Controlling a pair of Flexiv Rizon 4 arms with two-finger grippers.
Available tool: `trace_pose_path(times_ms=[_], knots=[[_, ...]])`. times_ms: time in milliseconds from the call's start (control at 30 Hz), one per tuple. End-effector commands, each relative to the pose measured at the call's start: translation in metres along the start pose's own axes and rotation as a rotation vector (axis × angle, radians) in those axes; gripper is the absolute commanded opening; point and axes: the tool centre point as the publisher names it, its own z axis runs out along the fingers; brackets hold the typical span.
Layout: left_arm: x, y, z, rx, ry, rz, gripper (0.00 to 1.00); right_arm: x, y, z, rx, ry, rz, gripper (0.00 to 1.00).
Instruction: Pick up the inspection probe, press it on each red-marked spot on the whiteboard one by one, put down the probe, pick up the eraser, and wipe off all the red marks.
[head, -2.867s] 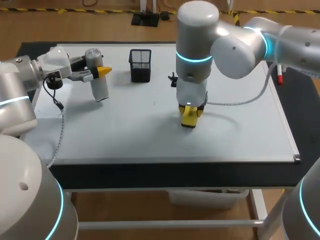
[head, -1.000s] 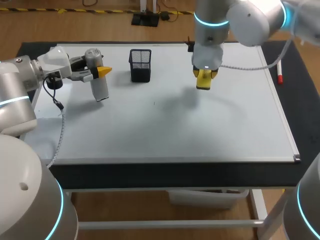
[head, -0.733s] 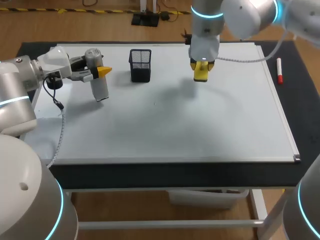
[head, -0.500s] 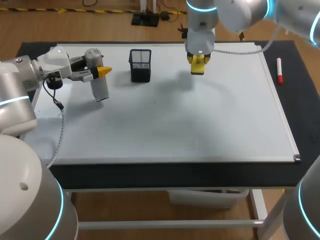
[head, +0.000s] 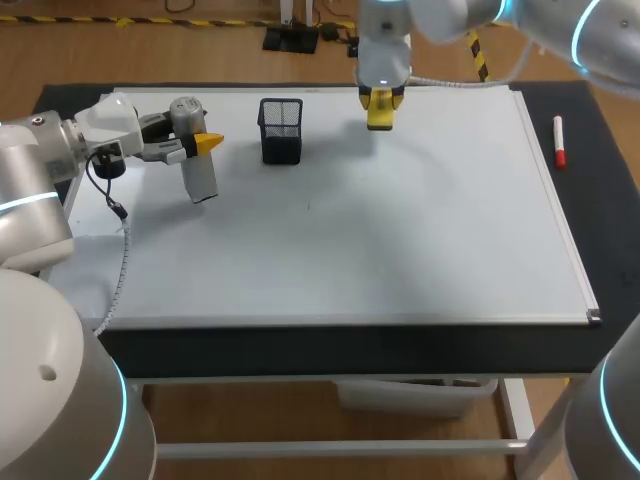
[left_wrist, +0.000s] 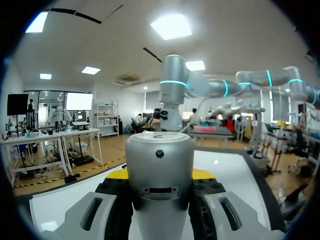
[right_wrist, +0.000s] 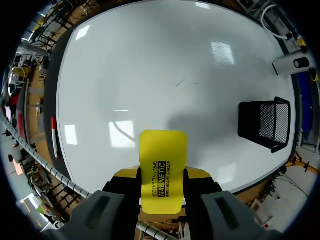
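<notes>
Right now the right gripper (head: 381, 100) is clenched on the yellow eraser (head: 380, 117), holding it above the whiteboard (head: 400, 240) near its far edge, at about 12 o'clock on the board. From the right wrist, the eraser (right_wrist: 162, 165) stands pinched between the two yellow-tipped fingers (right_wrist: 199, 175), with the board's surface (right_wrist: 150, 65) spread out beneath it and apart from it. The black mesh basket (head: 281, 130) stands on the board just toward 9 o'clock from the eraser.

At about 10 o'clock on the board, the left gripper (head: 192, 146) grasps the inspection probe (head: 200, 175), a silver cylinder held tilted with its lower end near the board; I cannot tell whether the end touches. In the left wrist view the probe (left_wrist: 159, 155) fills the space between the fingers. A red marker (head: 559, 142) lies on the dark mat off the board's edge at about 2 o'clock.
</notes>
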Motion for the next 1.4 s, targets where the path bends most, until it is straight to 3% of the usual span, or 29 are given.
trace_pose_path(times_ms=[33,567,1400], knots=[[0.000,-0.002,-0.001,-0.001,0.001,0.000,0.00,-0.013,-0.021,0.010,-0.075,0.014,-0.002,0.00],[0.000,-0.002,-0.001,-0.001,0.001,0.000,0.00,-0.036,-0.029,0.026,-0.107,-0.009,-0.017,0.00],[0.000,-0.002,-0.001,-0.001,0.001,0.000,0.00,-0.034,-0.027,0.043,-0.102,-0.020,-0.012,0.00]])
